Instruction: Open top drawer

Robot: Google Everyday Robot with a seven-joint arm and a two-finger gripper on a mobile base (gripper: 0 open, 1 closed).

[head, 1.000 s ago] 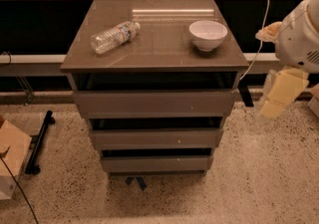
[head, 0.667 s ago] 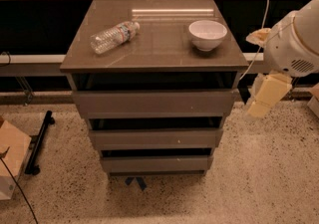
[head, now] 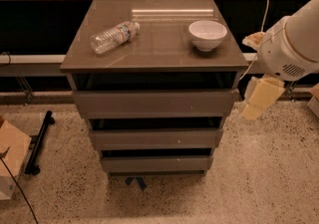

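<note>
Since the earlier frames the gripper (head: 260, 99) has moved left, closer to the cabinet (head: 159, 49). The arm reaches in from the right and the gripper hangs downward; it is open. The top drawer (head: 154, 102) sits just to its left.

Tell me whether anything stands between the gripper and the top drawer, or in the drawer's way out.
Nothing visible does. The gripper hangs just right of the top drawer, only air between them. The bottle and bowl sit on the cabinet top above, outside the drawer's path.
</note>
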